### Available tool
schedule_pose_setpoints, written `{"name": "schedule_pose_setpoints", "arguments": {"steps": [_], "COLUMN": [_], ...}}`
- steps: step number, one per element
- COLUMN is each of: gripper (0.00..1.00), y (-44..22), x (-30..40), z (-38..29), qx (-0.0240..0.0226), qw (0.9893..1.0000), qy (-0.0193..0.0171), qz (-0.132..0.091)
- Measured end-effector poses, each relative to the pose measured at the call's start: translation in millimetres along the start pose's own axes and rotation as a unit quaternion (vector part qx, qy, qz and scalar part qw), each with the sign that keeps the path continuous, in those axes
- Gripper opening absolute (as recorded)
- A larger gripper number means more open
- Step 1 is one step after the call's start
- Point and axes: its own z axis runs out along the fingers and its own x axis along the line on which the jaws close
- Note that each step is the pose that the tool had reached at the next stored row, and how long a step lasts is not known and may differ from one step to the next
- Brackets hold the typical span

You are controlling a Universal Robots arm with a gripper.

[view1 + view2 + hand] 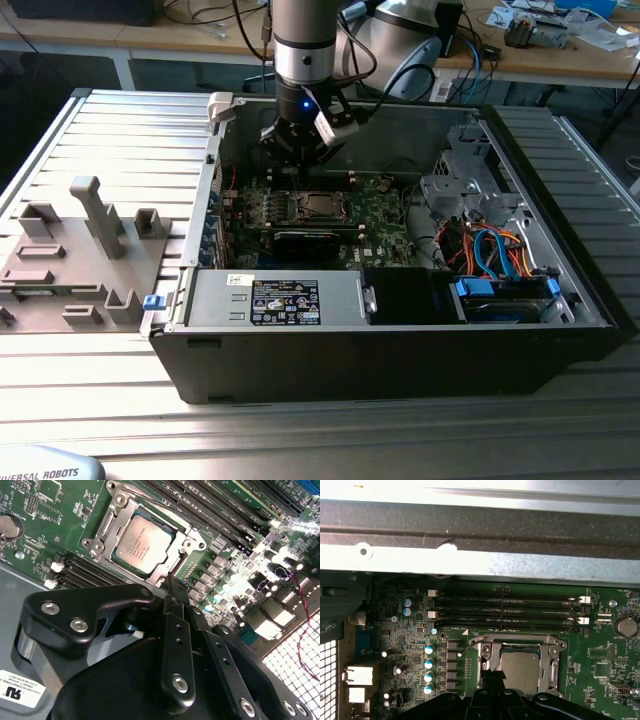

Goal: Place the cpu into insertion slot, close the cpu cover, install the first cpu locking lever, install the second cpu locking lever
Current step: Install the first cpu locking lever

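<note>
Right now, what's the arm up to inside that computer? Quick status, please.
Gripper low at the socket's edge, fingers together, holding nothing. Cpu seated in the insertion slot, cpu cover down around it. Nothing in the way.

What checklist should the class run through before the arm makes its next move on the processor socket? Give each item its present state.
1. The cpu sits in the insertion slot: ok, silver top flat inside the frame in both wrist views.
2. The cpu cover is down over the chip: ok, it appears to lie flat around it.
3. Locking levers fully latched: cannot tell.
4. The gripper is at the socket's edge: ok, its tips are by the cover's rim in the second wrist view.
5. Gripper holds nothing: ok.
6. Memory slots are clear of the gripper: ok.
</note>
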Motion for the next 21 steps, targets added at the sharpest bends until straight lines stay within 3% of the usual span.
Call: {"name": "schedule_pose_setpoints", "arguments": {"steps": [5,12,21], "gripper": [0.11,0.11,0.11], "y": [-0.1,-0.4,-0.3], "x": [0.1,-0.3,2.6], "z": [-0.7,-10.1,-10.4], "qx": [0.0001,0.0003,0.0003], "qw": [1.0000,1.0000,1.0000], "qy": [0.0001,0.0000,0.0000], "qz": [0.000,0.000,0.000]}}
